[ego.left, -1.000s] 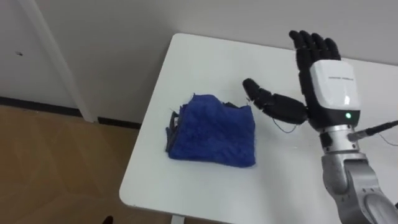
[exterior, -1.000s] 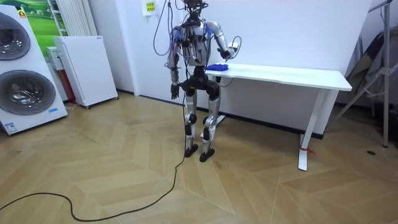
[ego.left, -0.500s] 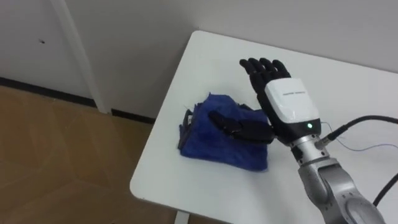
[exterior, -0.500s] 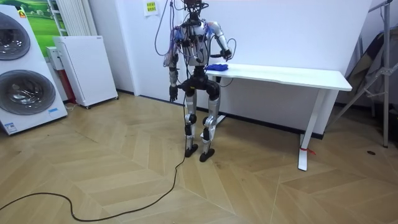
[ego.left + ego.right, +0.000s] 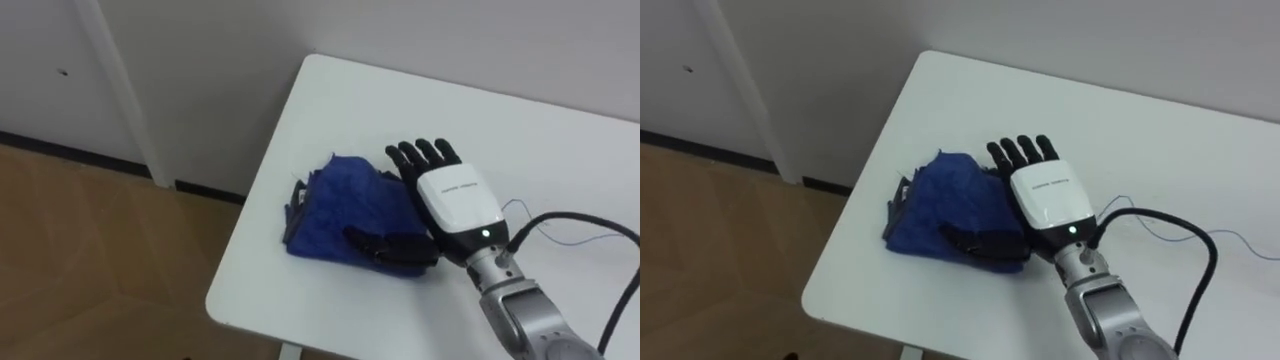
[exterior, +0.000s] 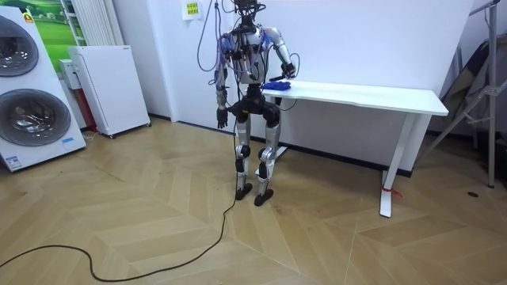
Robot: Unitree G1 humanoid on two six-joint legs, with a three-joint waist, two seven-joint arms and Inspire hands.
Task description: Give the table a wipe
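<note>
A crumpled blue cloth (image 5: pixel 335 210) lies near the left front corner of the white table (image 5: pixel 400 100). My right hand (image 5: pixel 455 200) hovers just above the cloth's right part, open, with straight fingers pointing away from me. Its thumb stretches to the left along the cloth's near edge. In the room view I stand at the end of the table (image 6: pixel 356 95) on the room view's left, with the right hand (image 6: pixel 288 73) over the cloth (image 6: pixel 276 85). My left hand (image 6: pixel 223 119) hangs at my side, away from the table.
The table's left and near edges run close to the cloth, with wooden floor (image 5: pixel 90 260) below. A wall stands behind the table. A washing machine (image 6: pixel 32 87) and a white cabinet (image 6: pixel 107 87) stand at the room view's left.
My right hand has come from the air at the cloth's right, swung left and sunk toward the cloth, still just above it. The cloth has stayed in place.
</note>
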